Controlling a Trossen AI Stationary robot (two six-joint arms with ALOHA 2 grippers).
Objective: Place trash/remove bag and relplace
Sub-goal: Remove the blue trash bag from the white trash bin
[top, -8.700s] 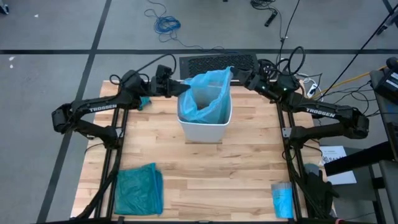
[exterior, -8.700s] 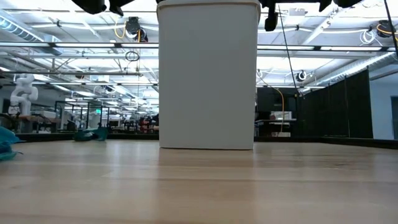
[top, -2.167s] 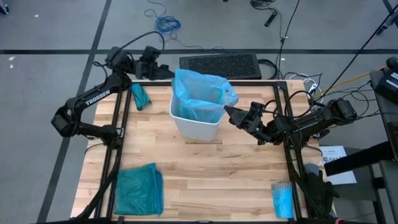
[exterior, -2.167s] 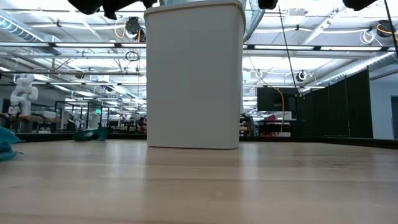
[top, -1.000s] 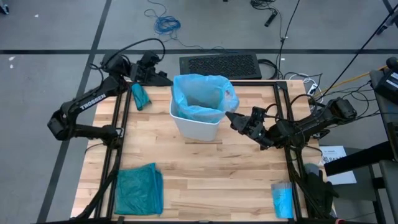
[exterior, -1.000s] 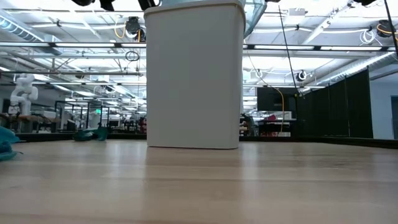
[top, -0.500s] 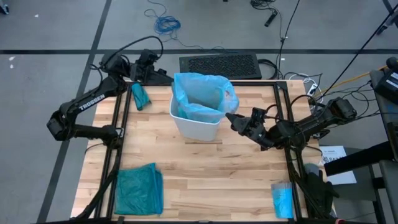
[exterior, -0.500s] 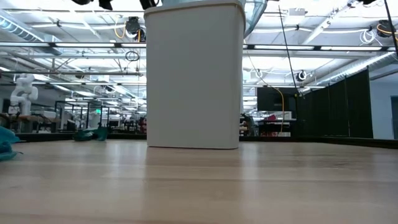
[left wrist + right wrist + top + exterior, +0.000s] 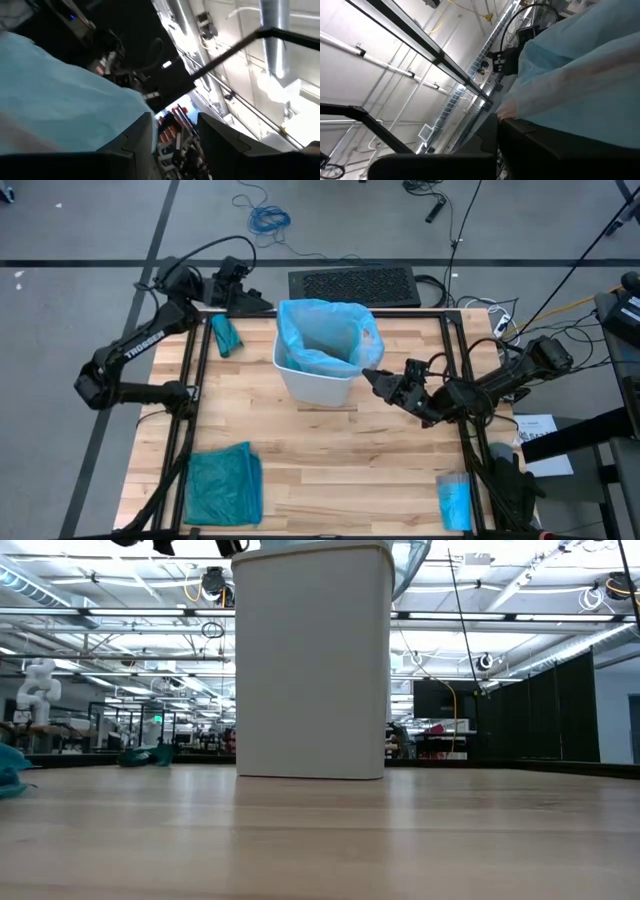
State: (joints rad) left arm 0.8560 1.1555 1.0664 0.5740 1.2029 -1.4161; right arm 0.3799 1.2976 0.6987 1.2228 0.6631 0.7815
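Right beside the right pincer (image 9: 366, 375), the bag (image 9: 322, 330) lines the bin.

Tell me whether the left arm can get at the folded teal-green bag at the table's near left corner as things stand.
Probably yes. The left gripper sits raised by the far left table edge, holding nothing, and the teal-green bag lies in the open on its own side, with bare table between. It would be a long reach back.

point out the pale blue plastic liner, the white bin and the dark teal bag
pale blue plastic liner (image 9: 345, 315): high view, far rim
white bin (image 9: 318, 388): high view, near wall
dark teal bag (image 9: 223, 485): high view, middle
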